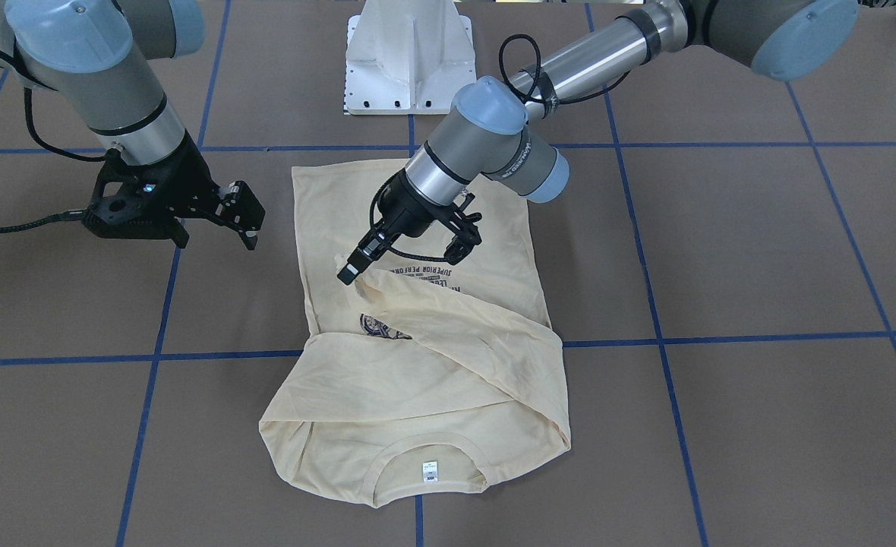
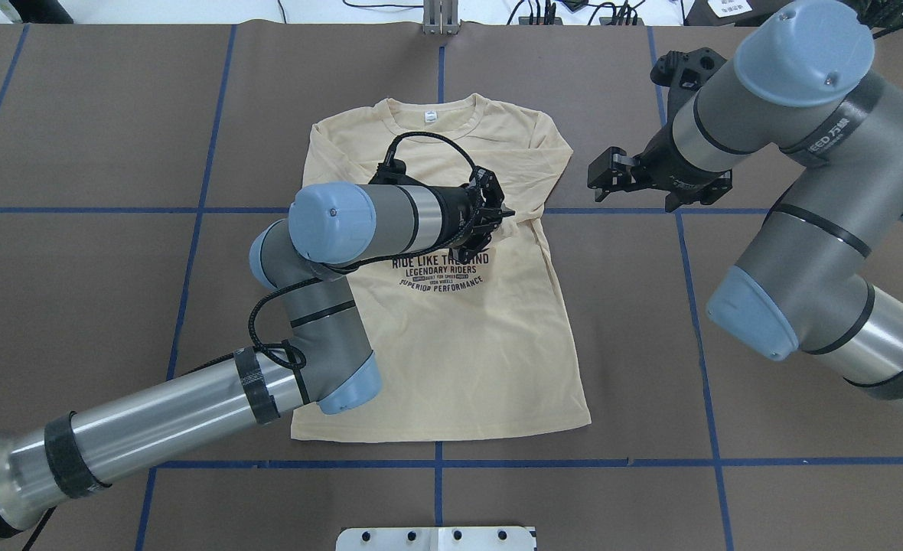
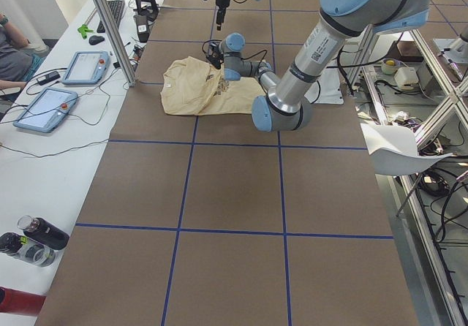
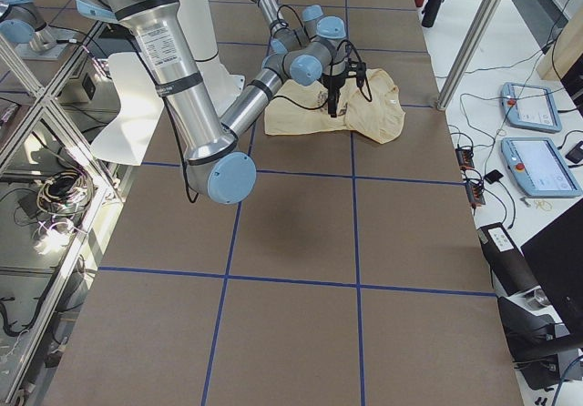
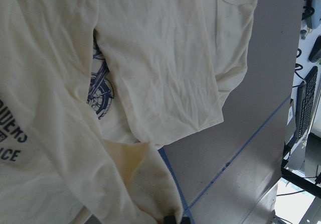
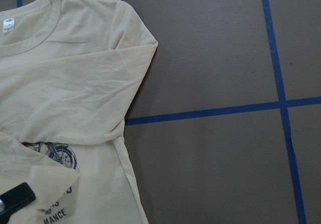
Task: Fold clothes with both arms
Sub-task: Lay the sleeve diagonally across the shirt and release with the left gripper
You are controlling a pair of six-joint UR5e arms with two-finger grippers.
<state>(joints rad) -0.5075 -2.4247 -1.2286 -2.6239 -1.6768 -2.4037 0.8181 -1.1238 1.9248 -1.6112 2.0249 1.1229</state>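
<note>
arm tubes: brushed silver sections on both, the left arm (image 2: 161, 417) has black tape bands round it
joints: matte grey housings on the right arm (image 2: 803, 229) too, rounded light-blue caps, pretty chunky
cables: black braided cord looping along the wrists
markings: white lettering printed on the grey wrist housings, too small to read
pedestal base (image 1: 408, 57): white, row of dark screws along the edge

The left arm (image 2: 191, 413) is extended from 8 o'clock in the overhead view; its gripper (image 1: 351, 271) is closed on a fold of cloth. The right arm (image 2: 811, 229) is bent at 3 o'clock; its gripper (image 1: 241, 215) is held open.
</note>
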